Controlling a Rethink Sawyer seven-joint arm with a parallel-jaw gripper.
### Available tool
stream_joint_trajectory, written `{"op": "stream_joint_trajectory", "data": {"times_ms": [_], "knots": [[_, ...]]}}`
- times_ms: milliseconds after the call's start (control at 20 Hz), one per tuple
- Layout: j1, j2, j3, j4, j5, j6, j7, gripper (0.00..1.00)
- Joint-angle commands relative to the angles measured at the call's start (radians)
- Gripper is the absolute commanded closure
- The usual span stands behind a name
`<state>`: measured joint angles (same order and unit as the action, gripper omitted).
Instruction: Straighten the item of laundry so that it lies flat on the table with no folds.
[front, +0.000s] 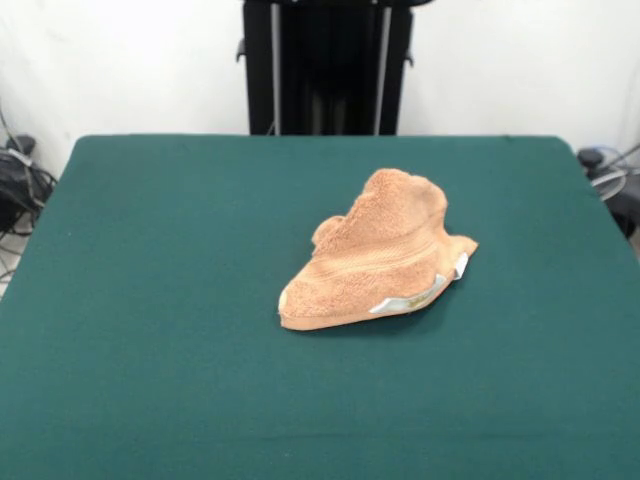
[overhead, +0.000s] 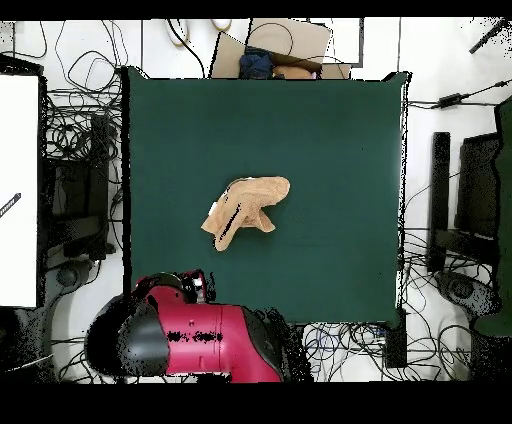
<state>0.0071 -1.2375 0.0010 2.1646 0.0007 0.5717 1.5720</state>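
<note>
One towel (front: 375, 255) lies crumpled on the green tabletop (front: 150, 300), slightly right of centre in the front view and about midway between the near and far edges. It is bunched into a rough mound, folded over itself, with a woven band running across the upper layer and white tags (front: 415, 298) showing along its near-right edge. Judging by that heap, the flattening has not begun: this reads as the opening step, before any grasp. The arm (overhead: 190, 340) sits drawn back off the tabletop's edge in the overhead view; the end effector cannot be made out in either view, so I cannot tell whether it is spread or pressed together. The next move probably calls for reaching in, taking a free corner or edge, likely near the tags, and pulling outward to open the fold. Count: one towel, one tabletop, one arm.
</note>
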Motion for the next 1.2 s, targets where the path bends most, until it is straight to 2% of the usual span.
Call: {"op": "stream_joint_trajectory", "data": {"times_ms": [50,250,550,750,1200], "knots": [[0.019,-0.008,-0.009,0.064,-0.003,-0.010,0.175,0.00],[0.022,-0.018,-0.016,0.062,-0.008,-0.007,0.181,0.00],[0.008,0.009,-0.021,0.069,-0.021,-0.093,0.198,0.00],[-0.029,0.085,-0.008,0.069,-0.024,-0.198,0.199,0.00],[-0.015,0.212,-0.067,-0.007,-0.035,-0.265,0.221,0.00]]}}
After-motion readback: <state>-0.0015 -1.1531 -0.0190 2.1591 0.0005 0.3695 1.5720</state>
